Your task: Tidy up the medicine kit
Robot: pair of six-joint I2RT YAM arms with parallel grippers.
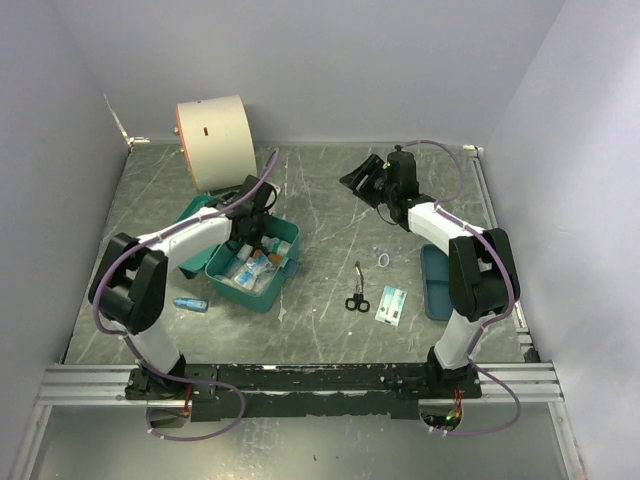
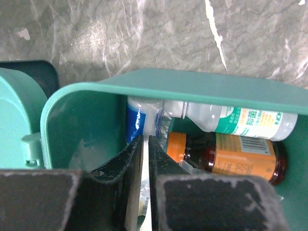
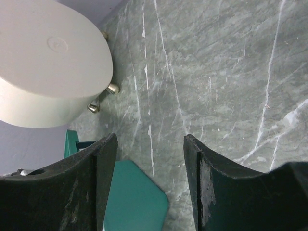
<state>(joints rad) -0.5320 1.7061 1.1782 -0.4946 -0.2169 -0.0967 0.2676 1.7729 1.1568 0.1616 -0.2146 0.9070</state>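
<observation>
At the left of the top view a small blue item (image 1: 190, 304) lies loose on the table (image 1: 320, 225), and above it, by the back wall, sits the cream drum (image 1: 212, 140). Just right of the blue item, left of centre, is the medicine kit (image 1: 258, 300), its lid (image 1: 196, 213) thrown open toward the upper left. The left gripper (image 2: 145, 142) reaches down into the kit. In its wrist view the fingers stand almost together with only a thin slit between them. A pale sliver shows in the slit, but we cannot tell whether anything is pinched there. Beyond the tips lie a blue-and-white packet (image 2: 139, 120), a white bottle (image 2: 240, 120) along the far wall, and an amber bottle (image 2: 226, 156) in front of it.

We judge the step in hand to be settling items inside the box. To do it well we would keep the fingers off the packed bottles, work in the freer space at the left of the wrist view, and lift straight up so the rim is not caught.

Further right, near the centre of the top view, scissors (image 1: 357, 295) and a flat packet (image 1: 391, 303) lie on the table, with a small ring (image 1: 383, 260) above them. The right gripper (image 3: 150, 144) hovers in the upper middle, spread wide and empty, and a blue tray (image 1: 436, 290) lies at the right beneath that arm
</observation>
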